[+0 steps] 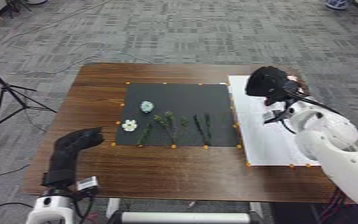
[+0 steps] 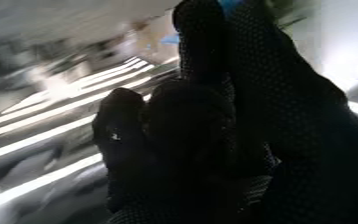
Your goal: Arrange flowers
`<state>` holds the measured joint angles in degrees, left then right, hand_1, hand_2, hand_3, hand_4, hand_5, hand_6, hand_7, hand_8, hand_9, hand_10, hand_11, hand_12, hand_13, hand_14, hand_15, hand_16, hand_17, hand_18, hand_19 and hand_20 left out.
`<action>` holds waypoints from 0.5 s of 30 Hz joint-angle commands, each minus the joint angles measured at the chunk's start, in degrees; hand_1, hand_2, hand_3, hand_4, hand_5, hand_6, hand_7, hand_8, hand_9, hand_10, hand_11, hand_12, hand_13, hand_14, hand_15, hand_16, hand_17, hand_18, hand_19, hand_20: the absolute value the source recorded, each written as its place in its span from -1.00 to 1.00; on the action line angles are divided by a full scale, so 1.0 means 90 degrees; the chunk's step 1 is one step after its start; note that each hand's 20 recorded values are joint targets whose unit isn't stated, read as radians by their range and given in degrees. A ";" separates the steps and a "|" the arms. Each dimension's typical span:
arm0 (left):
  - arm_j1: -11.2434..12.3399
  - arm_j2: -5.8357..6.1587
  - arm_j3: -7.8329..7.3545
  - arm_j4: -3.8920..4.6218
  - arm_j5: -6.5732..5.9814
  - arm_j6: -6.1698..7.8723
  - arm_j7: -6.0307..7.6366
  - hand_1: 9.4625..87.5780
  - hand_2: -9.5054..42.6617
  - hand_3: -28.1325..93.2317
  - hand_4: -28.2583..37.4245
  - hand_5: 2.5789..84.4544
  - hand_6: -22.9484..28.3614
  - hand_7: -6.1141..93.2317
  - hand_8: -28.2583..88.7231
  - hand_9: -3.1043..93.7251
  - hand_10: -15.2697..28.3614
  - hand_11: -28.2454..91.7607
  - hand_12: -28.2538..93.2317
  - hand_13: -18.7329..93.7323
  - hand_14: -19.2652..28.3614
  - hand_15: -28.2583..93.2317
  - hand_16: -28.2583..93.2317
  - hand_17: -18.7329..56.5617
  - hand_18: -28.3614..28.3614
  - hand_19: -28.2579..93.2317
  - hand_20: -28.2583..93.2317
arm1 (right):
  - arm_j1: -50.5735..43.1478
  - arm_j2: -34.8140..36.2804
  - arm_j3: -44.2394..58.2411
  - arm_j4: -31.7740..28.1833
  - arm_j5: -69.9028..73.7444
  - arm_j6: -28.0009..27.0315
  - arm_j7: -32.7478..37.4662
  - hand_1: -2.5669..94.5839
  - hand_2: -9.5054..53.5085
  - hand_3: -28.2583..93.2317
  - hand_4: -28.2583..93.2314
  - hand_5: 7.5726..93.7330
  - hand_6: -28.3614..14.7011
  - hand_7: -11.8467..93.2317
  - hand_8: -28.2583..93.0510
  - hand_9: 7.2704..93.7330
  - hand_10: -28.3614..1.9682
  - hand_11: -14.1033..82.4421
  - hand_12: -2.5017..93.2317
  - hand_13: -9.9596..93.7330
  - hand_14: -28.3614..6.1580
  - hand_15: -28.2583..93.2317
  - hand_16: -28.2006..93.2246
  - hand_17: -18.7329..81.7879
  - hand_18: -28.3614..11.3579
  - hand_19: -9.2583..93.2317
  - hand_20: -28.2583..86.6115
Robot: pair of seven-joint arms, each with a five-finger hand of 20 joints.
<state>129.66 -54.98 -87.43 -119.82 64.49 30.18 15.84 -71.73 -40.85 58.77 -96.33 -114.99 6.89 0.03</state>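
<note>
Right hand (image 1: 266, 81) is well right of the flowers (image 1: 146, 106).

Lower centre, the wooden table (image 1: 184, 172) leaves room to pass; mid-frame, flower stems (image 1: 173, 127) obstruct; upper right, the right hand (image 1: 266, 82) blocks.

Two smooth white robot arms (image 1: 349, 167) with rounded casings and thin black cables (image 1: 316, 103) end in a left hand (image 1: 78, 143) and a right hand (image 1: 266, 82), both gloved in textured black fabric.
</note>
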 commanded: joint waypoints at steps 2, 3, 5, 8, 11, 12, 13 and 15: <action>-0.0583 0.0124 0.0181 0.0250 -0.0524 0.0912 0.0060 -0.58 -0.03 0.57 -0.99 0.28 -0.04 -0.45 -0.68 0.24 0.36 -0.08 -0.30 0.17 0.53 0.03 -0.51 -0.33 0.51 -0.09 -0.14 | 0.1892 -0.1336 -0.1981 0.0045 -0.0644 -0.1428 -0.0677 0.35 -1.00 0.37 -0.83 0.61 0.34 -0.27 -0.40 0.91 0.36 -0.54 -0.09 0.88 0.58 0.45 0.07 0.53 -0.26 1.00 0.44; -0.0690 0.0135 0.0245 0.0291 -0.0494 0.0889 0.0028 -0.59 -0.01 0.57 -0.99 0.28 -0.04 -0.45 -0.68 0.24 0.37 -0.08 -0.30 0.17 0.53 0.03 -0.52 -0.33 0.51 -0.09 -0.14 | 0.2036 -0.1405 -0.2175 0.0124 -0.0732 -0.1523 -0.0718 0.35 -1.00 0.37 -0.83 0.61 0.35 -0.27 -0.40 0.91 0.36 -0.55 -0.09 0.89 0.58 0.45 0.07 0.53 -0.26 1.00 0.45; -0.0815 0.0119 0.0325 0.0337 -0.0410 0.0846 -0.0034 -0.59 0.07 0.57 -1.00 0.29 -0.04 -0.44 -0.68 0.24 0.37 -0.08 -0.30 0.17 0.54 0.03 -0.52 -0.33 0.51 -0.09 -0.14 | 0.2212 -0.1624 -0.2367 0.0308 -0.0840 -0.1812 -0.0820 0.35 -1.00 0.37 -0.84 0.61 0.35 -0.27 -0.40 0.91 0.37 -0.55 -0.10 0.88 0.58 0.46 0.07 0.53 -0.26 1.00 0.45; -0.0922 0.0076 0.0419 0.0372 -0.0410 0.0863 -0.0034 -0.59 0.17 0.57 -1.00 0.30 -0.03 -0.44 -0.68 0.26 0.37 -0.08 -0.30 0.18 0.54 0.04 -0.52 -0.33 0.51 -0.09 -0.14 | 0.2345 -0.1995 -0.2380 0.0601 -0.0924 -0.2233 -0.1017 0.34 -1.00 0.37 -0.84 0.61 0.36 -0.27 -0.41 0.91 0.37 -0.56 -0.11 0.88 0.58 0.46 0.07 0.53 -0.27 1.00 0.45; -0.1164 0.0041 0.0573 0.0473 -0.0394 0.0912 -0.0137 -0.59 0.25 0.56 -1.00 0.30 -0.04 -0.44 -0.69 0.26 0.37 -0.08 -0.30 0.18 0.54 0.04 -0.52 -0.33 0.51 -0.09 -0.14 | 0.2417 -0.2387 -0.2292 0.0998 -0.1080 -0.2336 -0.1175 0.34 -1.00 0.38 -0.84 0.59 0.37 -0.26 -0.41 0.90 0.37 -0.56 -0.11 0.88 0.58 0.47 0.07 0.53 -0.27 1.00 0.46; -0.1280 0.0026 0.0648 0.0531 -0.0379 0.0917 -0.0178 -0.59 0.28 0.56 -1.00 0.30 -0.04 -0.44 -0.69 0.26 0.37 -0.08 -0.30 0.18 0.54 0.04 -0.52 -0.33 0.51 -0.08 -0.14 | 0.2425 -0.2545 -0.2197 0.1173 -0.1169 -0.2411 -0.1263 0.33 -1.00 0.38 -0.84 0.59 0.38 -0.26 -0.41 0.90 0.37 -0.56 -0.11 0.88 0.58 0.48 0.07 0.53 -0.27 1.00 0.46; -0.1107 0.0069 0.0596 0.0438 -0.0439 0.0912 -0.0080 -0.59 0.31 0.56 -1.00 0.31 -0.04 -0.44 -0.69 0.26 0.38 -0.08 -0.30 0.19 0.54 0.04 -0.52 -0.33 0.51 -0.08 -0.14 | 0.2432 -0.2502 -0.2331 0.1029 -0.1026 -0.2363 -0.1077 0.33 -1.00 0.39 -0.85 0.59 0.38 -0.26 -0.42 0.90 0.37 -0.56 -0.11 0.88 0.58 0.48 0.07 0.53 -0.27 1.00 0.47; -0.1057 0.0061 0.0604 0.0412 -0.0459 0.0892 -0.0056 -0.59 0.34 0.56 -1.00 0.31 -0.04 -0.44 -0.69 0.26 0.37 -0.08 -0.29 0.19 0.54 0.04 -0.52 -0.33 0.51 -0.08 -0.14 | 0.2371 -0.2674 -0.2285 0.1106 -0.1083 -0.2402 -0.1035 0.33 -1.00 0.39 -0.85 0.59 0.38 -0.25 -0.42 0.91 0.37 -0.56 -0.12 0.88 0.59 0.49 0.07 0.53 -0.27 1.00 0.48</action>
<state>120.65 -53.80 -82.82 -115.83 60.51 38.70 15.71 -51.17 -59.27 37.05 -88.23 -123.04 -14.42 -9.46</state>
